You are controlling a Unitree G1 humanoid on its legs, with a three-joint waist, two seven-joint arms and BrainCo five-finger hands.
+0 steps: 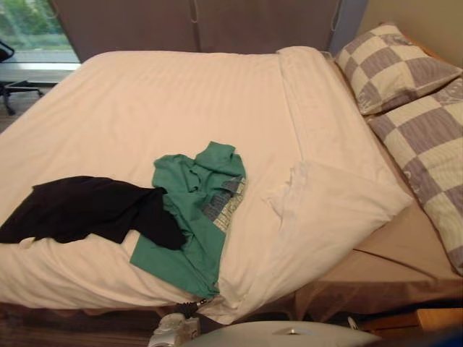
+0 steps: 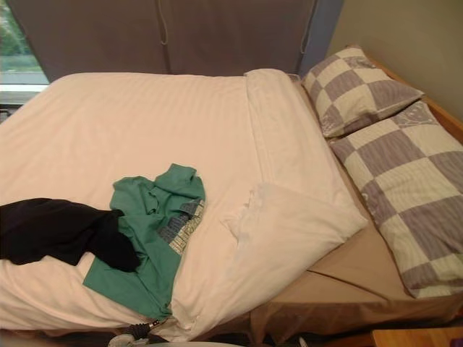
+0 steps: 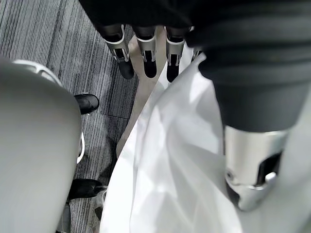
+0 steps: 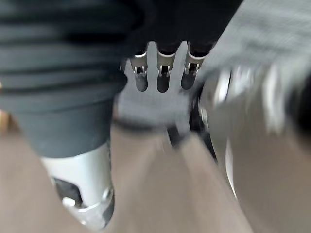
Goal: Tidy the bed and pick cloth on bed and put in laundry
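This is a bedroom in a home: a wide bed (image 1: pixel 376 289) carries a white duvet (image 2: pixel 145 116), one corner folded back off a tan sheet (image 2: pixel 347 267), and checked pillows (image 1: pixel 394 65) lie at its head. Grey curtains (image 1: pixel 195 22) hang behind it beside a window (image 1: pixel 29 22). A green garment (image 1: pixel 195 210) and a black garment (image 1: pixel 87 210) lie loose on the cover, and grey carpet (image 3: pixel 58 48) covers the floor.

The left hand (image 3: pixel 171 47) has a dark ribbed cover, silver fingers (image 3: pixel 146 52) with black tips, and a chunky silver thumb. The right hand (image 4: pixel 163 73) looks the same.
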